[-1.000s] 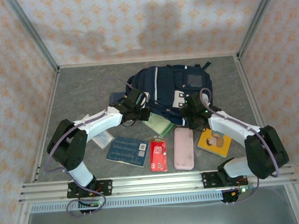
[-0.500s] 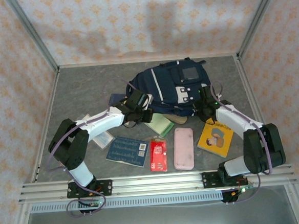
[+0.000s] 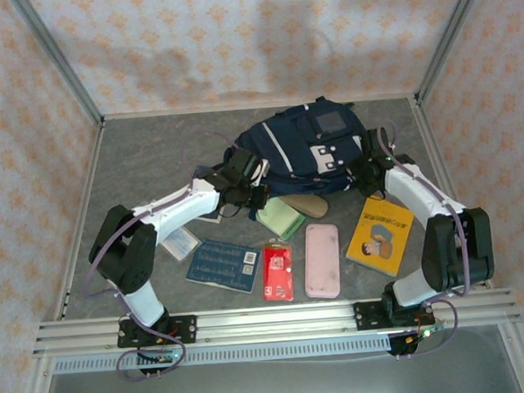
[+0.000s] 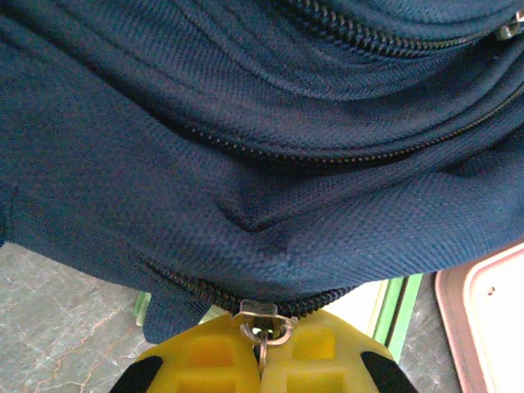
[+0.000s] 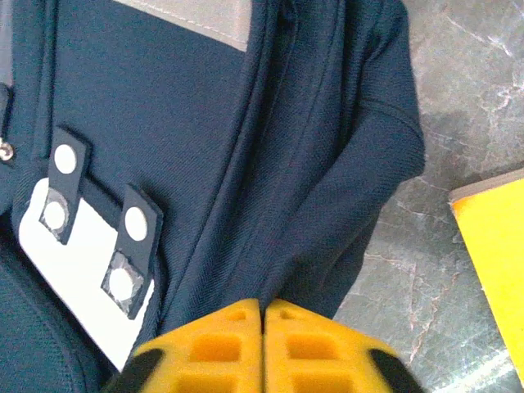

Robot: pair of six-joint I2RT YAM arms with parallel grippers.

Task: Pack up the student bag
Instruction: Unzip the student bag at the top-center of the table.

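Student bag (image 3: 304,149) sits at 12 o'clock on the table (image 3: 142,160). We see bare surface from 9 to 11 o'clock. The 6 o'clock side is crowded with a blue booklet (image 3: 223,265), red packet (image 3: 277,272), pink case (image 3: 321,260) and yellow book (image 3: 382,235).

Left gripper (image 4: 264,327) is at the bag's 8 o'clock edge, fingers together, clamped on the zipper pull (image 4: 266,321). From the top the pull is too small to tell.

Right gripper (image 5: 262,315) is at the bag's 3 o'clock edge, fingers together on a fold of bag fabric. Right wrist view also shows snap tabs (image 5: 124,225) on a white patch.
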